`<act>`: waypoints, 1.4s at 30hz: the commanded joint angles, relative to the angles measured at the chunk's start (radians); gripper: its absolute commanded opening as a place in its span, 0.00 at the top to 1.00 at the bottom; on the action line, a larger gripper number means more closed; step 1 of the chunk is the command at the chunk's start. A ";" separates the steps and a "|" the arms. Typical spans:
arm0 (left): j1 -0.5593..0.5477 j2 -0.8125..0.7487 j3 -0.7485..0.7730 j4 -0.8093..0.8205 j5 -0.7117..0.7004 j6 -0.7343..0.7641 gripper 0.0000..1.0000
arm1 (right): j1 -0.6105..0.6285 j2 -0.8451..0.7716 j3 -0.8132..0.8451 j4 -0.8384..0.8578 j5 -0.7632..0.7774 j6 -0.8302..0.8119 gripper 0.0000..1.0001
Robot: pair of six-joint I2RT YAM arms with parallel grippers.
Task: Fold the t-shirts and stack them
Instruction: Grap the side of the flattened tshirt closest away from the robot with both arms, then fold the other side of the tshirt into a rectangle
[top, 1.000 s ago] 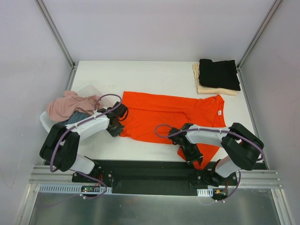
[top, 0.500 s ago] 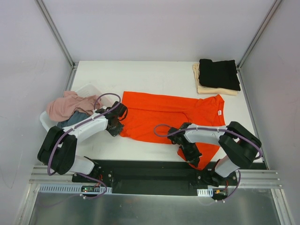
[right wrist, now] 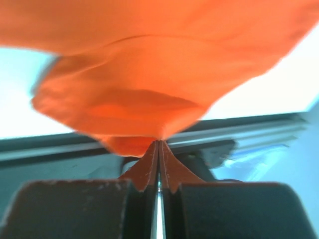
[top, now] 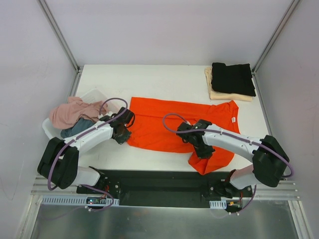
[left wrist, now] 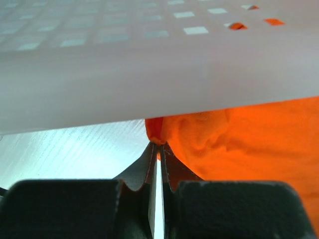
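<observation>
While my left gripper (left wrist: 157, 145) stays clamped on the shirt (top: 164, 124) corner right at its tips, my right gripper (right wrist: 158, 143), shut on the near flap hanging above its fingers, has lifted it inward. So I judge the fold has started.

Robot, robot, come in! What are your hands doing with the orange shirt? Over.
Left gripper shut on orange t-shirt edge. Right gripper shut on a fold of it. Nothing in the way; black t-shirt folded at far right corner.
</observation>
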State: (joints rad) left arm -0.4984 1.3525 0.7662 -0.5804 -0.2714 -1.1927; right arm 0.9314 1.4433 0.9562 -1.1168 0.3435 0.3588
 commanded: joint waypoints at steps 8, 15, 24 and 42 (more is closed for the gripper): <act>-0.009 0.020 0.103 -0.007 -0.046 0.065 1.00 | -0.138 0.016 0.111 -0.138 0.221 -0.035 1.00; -0.009 0.062 0.162 -0.007 -0.068 0.088 1.00 | -0.209 0.034 0.156 -0.103 0.253 -0.126 0.99; 0.003 0.105 0.232 -0.016 -0.109 0.088 1.00 | -0.347 0.092 0.309 -0.081 0.387 -0.222 0.99; 0.052 0.206 0.383 -0.049 -0.192 0.067 1.00 | -0.531 0.299 0.627 0.002 0.393 -0.454 0.99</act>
State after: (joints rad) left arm -0.4637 1.5261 1.0927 -0.5926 -0.4068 -1.1149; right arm 0.4343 1.7065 1.4986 -1.1381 0.7216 -0.0055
